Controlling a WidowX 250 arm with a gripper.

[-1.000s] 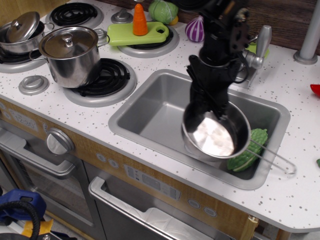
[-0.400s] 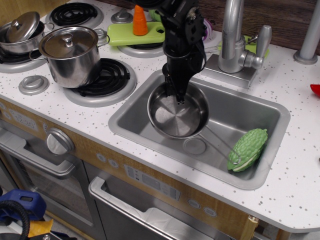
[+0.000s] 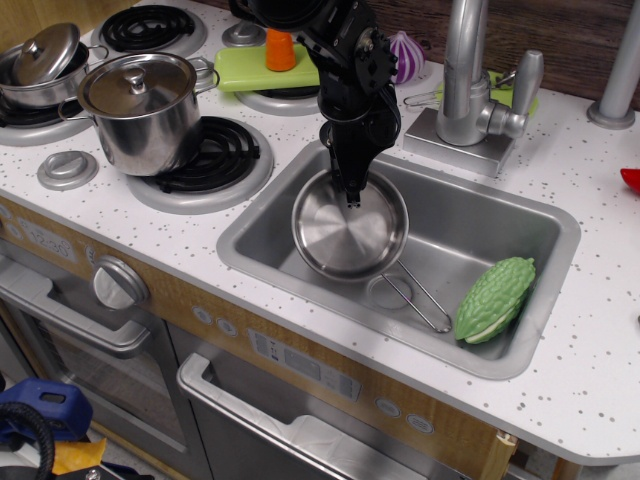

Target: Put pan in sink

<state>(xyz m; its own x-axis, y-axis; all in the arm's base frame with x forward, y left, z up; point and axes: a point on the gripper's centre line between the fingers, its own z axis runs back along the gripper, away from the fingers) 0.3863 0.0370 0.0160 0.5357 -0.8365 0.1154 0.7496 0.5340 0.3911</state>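
Note:
The pan (image 3: 345,235), shallow and shiny with a long wire loop handle (image 3: 420,300), lies in the left part of the grey sink (image 3: 490,215). Its handle points toward the front right of the basin. My gripper (image 3: 350,190) reaches down from the back and its fingers are open at the pan's far rim. The dark arm hides part of the sink's back edge. The round drain (image 3: 392,292) shows just right of the pan.
A green bumpy toy vegetable (image 3: 495,298) lies in the sink's right front corner. The faucet (image 3: 465,70) stands behind the sink. A tall lidded pot (image 3: 140,105) and a smaller lidded pot (image 3: 40,60) sit on the stove at left. A green board (image 3: 250,68) lies at the back.
The gripper carried the pan from the right front of the sink to the left part and lowered it. The handle now lies on the basin floor.

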